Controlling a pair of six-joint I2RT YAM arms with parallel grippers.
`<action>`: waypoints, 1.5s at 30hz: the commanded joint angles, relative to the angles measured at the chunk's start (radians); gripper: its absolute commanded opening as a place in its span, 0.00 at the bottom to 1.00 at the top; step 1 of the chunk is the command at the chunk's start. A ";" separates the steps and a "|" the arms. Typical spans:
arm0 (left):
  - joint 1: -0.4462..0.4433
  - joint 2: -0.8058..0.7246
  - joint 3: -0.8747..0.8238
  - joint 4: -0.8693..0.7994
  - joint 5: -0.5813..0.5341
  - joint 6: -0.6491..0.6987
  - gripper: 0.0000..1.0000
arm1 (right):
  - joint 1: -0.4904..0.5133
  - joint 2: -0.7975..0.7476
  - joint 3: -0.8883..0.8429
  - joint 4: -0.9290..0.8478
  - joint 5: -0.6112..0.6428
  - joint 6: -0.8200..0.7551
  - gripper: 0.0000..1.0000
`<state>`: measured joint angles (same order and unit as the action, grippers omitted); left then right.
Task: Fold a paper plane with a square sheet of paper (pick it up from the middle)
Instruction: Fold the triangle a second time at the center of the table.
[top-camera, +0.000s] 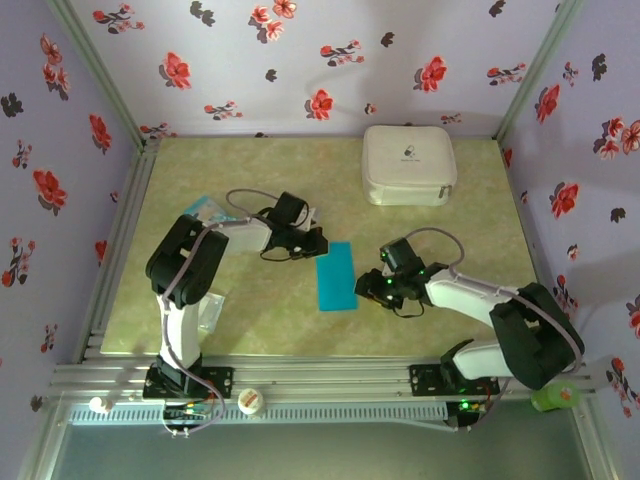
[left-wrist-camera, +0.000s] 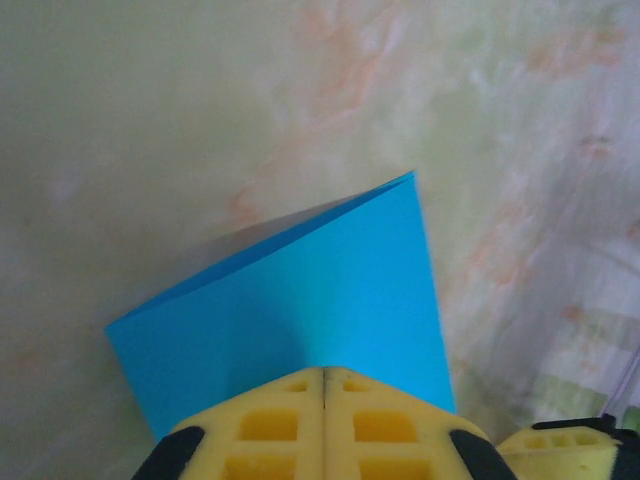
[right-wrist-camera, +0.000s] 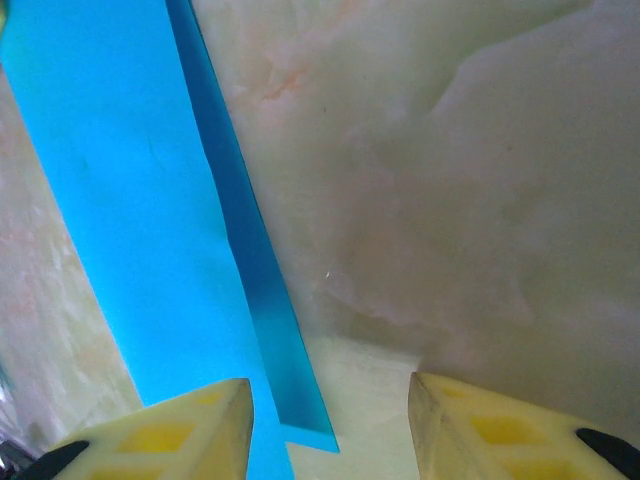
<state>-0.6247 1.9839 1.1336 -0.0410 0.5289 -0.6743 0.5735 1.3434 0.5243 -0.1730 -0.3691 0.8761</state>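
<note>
The square sheet of paper (top-camera: 336, 277) lies mid-table, teal-blue and folded in half into a long rectangle. In the right wrist view the sheet (right-wrist-camera: 130, 200) shows its top layer slightly offset from the lower one. The paper plane is out of view. My left gripper (top-camera: 316, 243) is shut at the sheet's far left corner. In the left wrist view the gripper (left-wrist-camera: 325, 375) has its yellow fingertips pressed together over the near edge of the paper (left-wrist-camera: 300, 300). My right gripper (top-camera: 368, 290) is open at the sheet's near right corner. That corner lies between the gripper's (right-wrist-camera: 330, 400) fingers, close to the left one.
A white case (top-camera: 408, 165) sits at the back right. A pale-blue packet (top-camera: 208, 210) lies behind the left arm and a clear plastic packet (top-camera: 210, 312) beside its base. Flowered walls close in three sides of the table (top-camera: 270, 180).
</note>
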 joint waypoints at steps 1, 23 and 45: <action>-0.006 0.019 -0.051 0.042 0.013 -0.001 0.00 | -0.008 0.025 0.029 0.038 -0.051 0.022 0.46; -0.003 0.036 -0.005 0.043 0.013 0.110 0.00 | -0.033 0.140 0.044 0.279 -0.169 0.106 0.43; -0.015 -0.450 -0.172 0.125 -0.347 0.246 0.61 | -0.081 0.190 0.042 0.418 -0.229 0.115 0.32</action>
<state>-0.6353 1.6062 1.0115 0.0292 0.3065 -0.4889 0.5007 1.5318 0.5632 0.2123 -0.5709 0.9958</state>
